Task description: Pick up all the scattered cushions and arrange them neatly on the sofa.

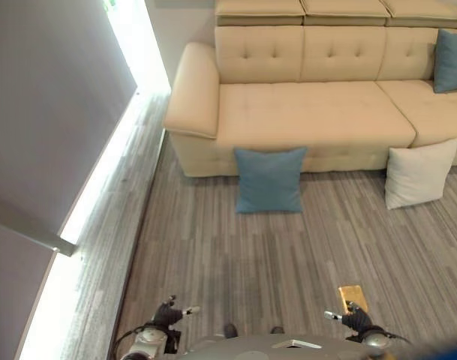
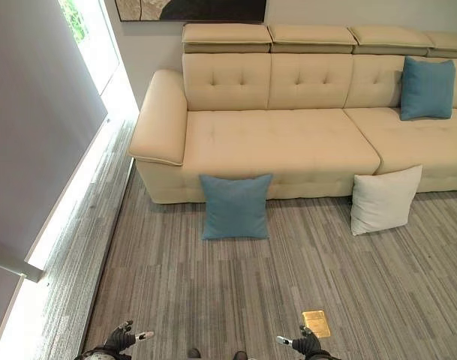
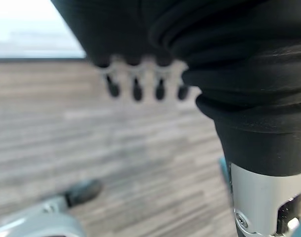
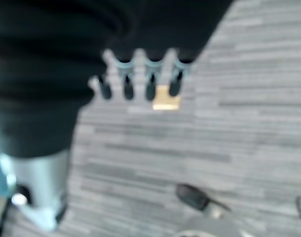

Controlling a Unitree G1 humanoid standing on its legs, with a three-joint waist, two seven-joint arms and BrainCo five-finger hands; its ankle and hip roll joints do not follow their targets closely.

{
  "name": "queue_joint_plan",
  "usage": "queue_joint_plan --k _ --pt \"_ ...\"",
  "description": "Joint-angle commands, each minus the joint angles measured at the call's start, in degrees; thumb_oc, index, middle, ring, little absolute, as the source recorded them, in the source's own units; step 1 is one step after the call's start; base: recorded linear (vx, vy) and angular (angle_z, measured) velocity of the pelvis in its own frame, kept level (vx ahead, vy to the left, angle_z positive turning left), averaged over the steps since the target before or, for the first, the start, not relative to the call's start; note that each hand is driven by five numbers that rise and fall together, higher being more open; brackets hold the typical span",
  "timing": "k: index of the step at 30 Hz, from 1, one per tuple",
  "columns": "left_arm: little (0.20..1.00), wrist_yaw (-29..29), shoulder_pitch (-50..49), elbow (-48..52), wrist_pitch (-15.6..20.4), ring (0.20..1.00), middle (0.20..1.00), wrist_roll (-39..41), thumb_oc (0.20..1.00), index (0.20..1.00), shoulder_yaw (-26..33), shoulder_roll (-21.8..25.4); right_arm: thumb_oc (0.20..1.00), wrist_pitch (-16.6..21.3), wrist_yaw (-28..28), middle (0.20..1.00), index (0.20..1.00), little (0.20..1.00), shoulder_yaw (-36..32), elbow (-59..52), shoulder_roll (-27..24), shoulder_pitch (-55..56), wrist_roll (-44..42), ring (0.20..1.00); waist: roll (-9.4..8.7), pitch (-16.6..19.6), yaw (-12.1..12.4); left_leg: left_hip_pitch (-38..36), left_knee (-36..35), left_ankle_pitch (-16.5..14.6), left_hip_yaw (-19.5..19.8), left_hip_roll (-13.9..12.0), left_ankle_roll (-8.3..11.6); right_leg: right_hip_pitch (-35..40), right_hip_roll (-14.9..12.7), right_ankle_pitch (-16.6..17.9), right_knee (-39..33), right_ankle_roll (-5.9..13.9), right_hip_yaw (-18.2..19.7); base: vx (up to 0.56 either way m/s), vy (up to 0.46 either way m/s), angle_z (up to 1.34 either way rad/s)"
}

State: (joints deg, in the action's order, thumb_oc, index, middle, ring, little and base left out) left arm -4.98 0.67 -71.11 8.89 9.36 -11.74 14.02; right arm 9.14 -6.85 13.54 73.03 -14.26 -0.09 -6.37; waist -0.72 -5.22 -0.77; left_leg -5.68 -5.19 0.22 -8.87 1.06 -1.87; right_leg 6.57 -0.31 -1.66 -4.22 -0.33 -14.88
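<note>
We see a blue cushion (image 2: 236,206) and a white cushion (image 2: 383,199) on the carpet (image 2: 213,292), leaning against the sofa (image 2: 288,139); another blue cushion (image 2: 427,88) sits on its seat. The right eye view adds a framed picture (image 2: 190,10). Our left hand (image 3: 135,81) and right hand (image 4: 140,79) hang relaxed, empty. No writing is legible.

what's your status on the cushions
Left hand and right hand open, empty. Blue cushion and white cushion on floor against sofa. Path clear.
</note>
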Motion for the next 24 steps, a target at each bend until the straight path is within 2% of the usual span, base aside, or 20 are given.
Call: queue_joint_plan --k 1,10,17,18,21,22,24 --pt "1.0 0.0 3.8 -2.9 0.1 1.0 1.0 -2.1 1.0 1.0 0.4 -1.0 1.0 0.1 -0.3 1.0 1.0 1.0 1.2 1.6 -1.1 -3.1 1.4 1.0 -1.17 -0.1 -0.4 -0.8 0.2 -0.3 -2.5 -2.1 4.91 0.1 -6.7 4.9 -0.8 7.87 0.9 0.0 0.0 0.0" --pt "1.0 0.8 4.0 -3.7 -0.7 1.0 1.0 -3.0 1.0 1.0 -0.4 -1.8 1.0 -0.9 0.0 1.0 1.0 1.0 1.8 2.5 -0.6 -3.1 2.5 1.0 -1.11 -0.1 -0.6 -1.6 0.2 -0.7 -3.5 -2.3 4.67 0.0 -6.5 5.0 -0.8 8.03 2.2 0.02 0.001 -0.09" --pt "1.0 1.2 3.5 -4.0 -0.9 1.0 1.0 -3.4 1.0 1.0 -0.5 -2.0 1.0 -1.4 0.4 1.0 1.0 1.0 2.4 2.4 -0.6 -3.6 3.3 1.0 -1.03 -0.9 -0.2 -2.3 0.2 -1.5 -4.2 -1.6 3.51 -0.3 -7.0 5.6 -0.4 8.42 3.7 0.02 0.045 -0.09" --pt "1.0 1.4 3.2 -4.0 -1.0 1.0 1.0 -2.6 1.0 1.0 -0.4 -1.9 1.0 -1.6 0.6 1.0 1.0 1.0 2.7 2.2 -0.5 -4.0 3.5 1.0 -0.93 -1.5 0.4 -2.2 0.2 -1.7 -4.0 -1.1 2.54 -2.3 -7.8 5.3 3.4 8.78 4.7 -0.01 0.11 -0.21" --pt "1.0 1.2 3.5 -3.7 -1.0 1.0 1.0 -2.3 1.0 1.0 -0.4 -1.8 1.0 -1.7 0.8 1.0 1.0 1.0 2.6 1.8 -0.4 -4.6 3.0 1.0 -0.73 -2.5 1.0 -1.9 0.2 -1.8 -3.7 -0.6 1.67 -5.4 -8.4 4.8 9.0 9.31 5.2 -0.02 0.095 -0.21" --pt "1.0 1.1 3.6 -3.4 -1.0 1.0 1.0 -1.9 1.0 1.0 -0.4 -1.4 1.0 -1.7 1.3 1.0 1.0 1.0 2.3 1.1 -0.2 -5.1 1.5 1.0 -0.71 -3.8 0.9 -1.9 0.4 -1.8 -3.0 -0.3 0.89 -8.7 -8.9 5.9 14.8 10.0 5.9 -0.03 0.1 -0.29" --pt "1.0 1.0 3.8 -3.4 -0.9 1.0 1.0 -1.7 1.0 1.0 -0.4 -1.3 1.0 -1.6 1.3 1.0 1.0 1.0 2.2 0.6 -0.2 -5.6 0.9 1.0 -0.69 -4.6 0.9 -1.8 0.6 -1.9 -3.0 -0.2 0.57 -10.3 -9.2 6.7 17.6 10.51 6.3 -0.02 0.075 -0.2"
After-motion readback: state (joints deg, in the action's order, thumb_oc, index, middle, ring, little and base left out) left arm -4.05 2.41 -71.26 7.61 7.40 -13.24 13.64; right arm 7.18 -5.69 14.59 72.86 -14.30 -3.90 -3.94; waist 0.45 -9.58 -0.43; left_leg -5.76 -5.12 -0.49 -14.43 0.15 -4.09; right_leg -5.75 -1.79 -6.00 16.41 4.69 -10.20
